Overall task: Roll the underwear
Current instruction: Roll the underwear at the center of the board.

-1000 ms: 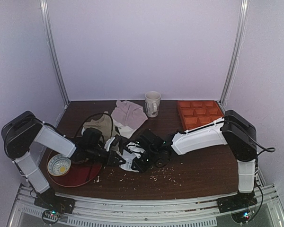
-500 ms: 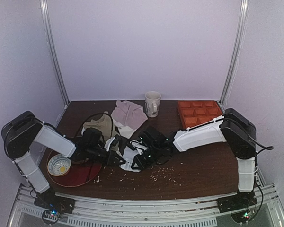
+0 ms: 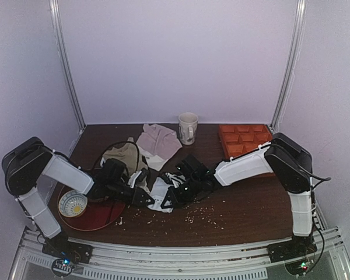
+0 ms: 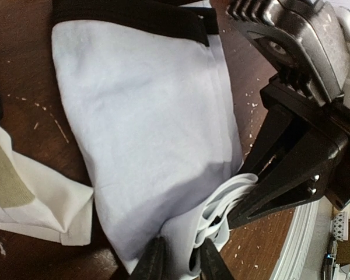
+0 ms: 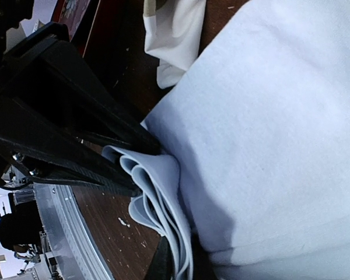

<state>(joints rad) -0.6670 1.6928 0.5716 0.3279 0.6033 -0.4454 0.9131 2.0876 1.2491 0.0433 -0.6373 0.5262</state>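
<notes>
As the white cotton boxer briefs with black hems [image 4: 151,116] are soft, light and limp, layer slippage is expected. They are bunched mid-table. The right gripper [image 5: 175,259] is clamped on the folded edge, which is judged the best hold. The left gripper [image 4: 184,262] straddles the same edge, jaws slightly apart; whether it grips cannot be told.

Pretty clearly a robotics lab test cell, not anybody's home. You've got two black-and-white robot arms [image 3: 58,172] mounted on a slotted aluminium rail [image 3: 181,252] along the near edge of a dark brown wooden table [image 3: 251,216]. It's all boxed in by plain pale lilac wall panels [image 3: 181,58] with bare aluminium corner posts [image 3: 67,64]. The stuff on top reads as mismatched props: a white ceramic mug [image 3: 188,127], an orange plastic compartment tray [image 3: 245,140], a round red plate [image 3: 99,213], a small white patterned bowl [image 3: 73,204] and pale crumbs [image 3: 198,216] scattered about.
</notes>
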